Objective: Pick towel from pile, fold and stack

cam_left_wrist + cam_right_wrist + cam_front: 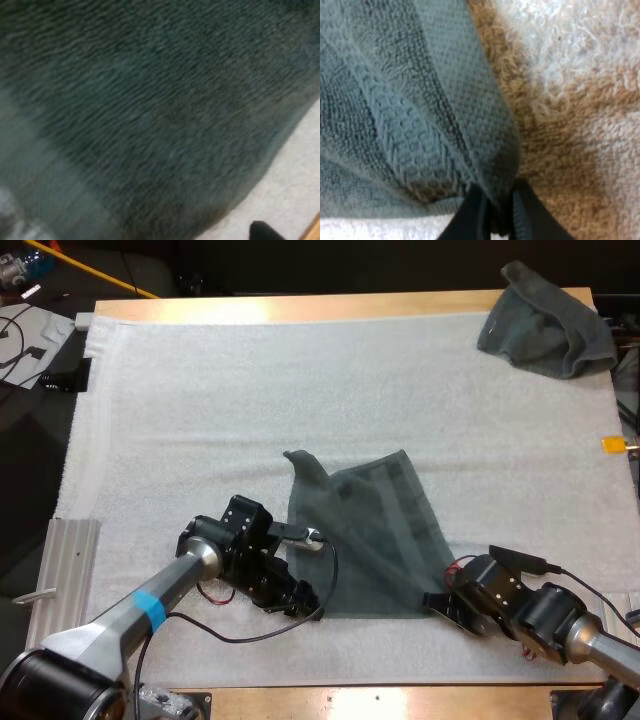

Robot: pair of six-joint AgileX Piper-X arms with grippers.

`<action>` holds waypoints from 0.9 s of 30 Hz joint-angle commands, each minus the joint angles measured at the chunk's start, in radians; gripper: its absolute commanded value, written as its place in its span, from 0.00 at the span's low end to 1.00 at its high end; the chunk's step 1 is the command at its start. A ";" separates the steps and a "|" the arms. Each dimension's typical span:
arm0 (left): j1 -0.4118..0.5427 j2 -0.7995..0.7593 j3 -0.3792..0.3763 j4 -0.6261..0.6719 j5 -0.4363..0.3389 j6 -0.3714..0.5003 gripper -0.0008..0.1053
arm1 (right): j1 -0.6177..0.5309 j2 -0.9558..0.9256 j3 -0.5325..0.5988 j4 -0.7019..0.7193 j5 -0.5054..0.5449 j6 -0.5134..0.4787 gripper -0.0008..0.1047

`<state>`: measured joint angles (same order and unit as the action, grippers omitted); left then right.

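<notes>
Folding the towel (365, 535) spread on the mat (200, 410), we pinch its near right corner in the right gripper (496, 212). The left gripper (305, 597) sits at the near left corner, and we cannot tell its grip. Next, both corners should lift together toward the far edge.

A dark grey-green spread towel (370, 535) lies flat on the near middle of the white mat (200, 410); woven bands run along its edges; its far left corner peaks up in a small point; a crumpled towel (545, 330), same colour, sits heaped at the mat's far right corner.
</notes>
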<state>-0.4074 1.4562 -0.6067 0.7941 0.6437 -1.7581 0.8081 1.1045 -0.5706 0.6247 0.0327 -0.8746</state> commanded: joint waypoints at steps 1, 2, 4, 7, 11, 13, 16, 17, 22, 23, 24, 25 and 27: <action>-0.008 0.034 -0.002 -0.024 0.058 -0.008 0.49 | -0.001 -0.002 -0.002 0.010 0.004 0.003 0.01; -0.008 0.037 -0.003 -0.020 0.063 -0.005 0.44 | -0.002 0.000 -0.002 0.009 0.004 0.004 0.01; -0.007 0.039 -0.003 -0.018 0.060 -0.006 0.35 | 0.001 -0.001 -0.002 0.009 0.003 0.003 0.01; -0.006 0.049 -0.002 -0.004 0.048 -0.007 0.10 | -0.001 -0.002 -0.005 0.010 0.001 0.002 0.01; -0.006 0.050 0.001 0.011 0.051 -0.004 0.01 | -0.003 -0.003 0.001 0.001 -0.012 -0.014 0.01; -0.007 0.042 0.003 0.032 0.052 0.002 0.01 | -0.003 -0.001 -0.002 -0.001 -0.027 -0.030 0.01; -0.008 -0.004 0.001 0.085 0.054 0.027 0.01 | -0.004 -0.007 -0.021 0.014 -0.039 -0.083 0.01; -0.009 -0.029 0.000 0.105 0.053 0.036 0.01 | -0.004 -0.014 -0.033 0.029 -0.038 -0.099 0.01; -0.010 -0.201 -0.023 0.221 0.043 0.066 0.01 | -0.003 -0.077 -0.136 0.149 -0.012 -0.150 0.01; -0.011 -0.237 -0.032 0.243 0.043 0.068 0.01 | -0.003 -0.094 -0.159 0.178 -0.009 -0.155 0.01; -0.012 -0.272 -0.043 0.262 0.043 0.067 0.01 | -0.004 -0.111 -0.182 0.204 -0.009 -0.159 0.01; -0.012 -0.303 -0.055 0.280 0.043 0.065 0.01 | -0.004 -0.128 -0.205 0.229 -0.008 -0.164 0.01; -0.012 -0.365 -0.084 0.309 0.043 0.057 0.01 | -0.004 -0.160 -0.249 0.279 -0.014 -0.171 0.01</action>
<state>-0.4133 1.1750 -0.6511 1.0482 0.6879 -1.7028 0.8081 0.9925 -0.7549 0.8118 0.0148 -1.0217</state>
